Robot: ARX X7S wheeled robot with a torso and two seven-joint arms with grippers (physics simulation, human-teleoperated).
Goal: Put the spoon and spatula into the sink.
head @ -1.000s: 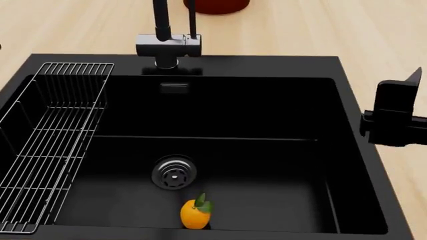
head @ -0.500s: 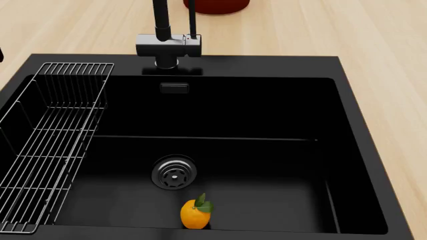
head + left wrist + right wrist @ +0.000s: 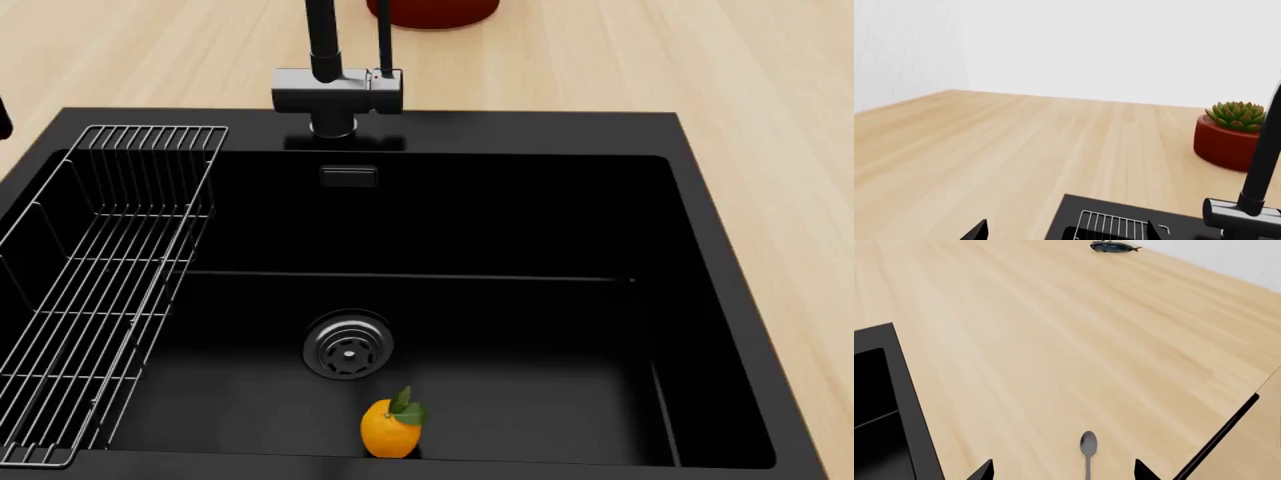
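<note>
The small grey spoon (image 3: 1088, 446) lies on the wooden counter between the spread fingertips of my right gripper (image 3: 1064, 472), which is open and empty above it. Beside it a long black handle (image 3: 1217, 437) lies slanted; it looks like the spatula's, and its head is out of view. The black sink (image 3: 534, 130) fills the head view, and its edge (image 3: 884, 405) also shows in the right wrist view. My left gripper (image 3: 1066, 234) is open and empty over the sink's corner (image 3: 1074, 210) near the wire rack (image 3: 1114, 225).
An orange fruit (image 3: 391, 427) sits in the basin near the round drain (image 3: 348, 345). The wire rack (image 3: 107, 280) hangs at the left side, the faucet (image 3: 334, 90) at the back. A red pot with a succulent (image 3: 1231, 135) stands behind. A dark fish (image 3: 1115, 246) lies far off.
My right gripper, seen at the sink's right rim a second ago, has left the head view. Nothing in the sink has moved.
</note>
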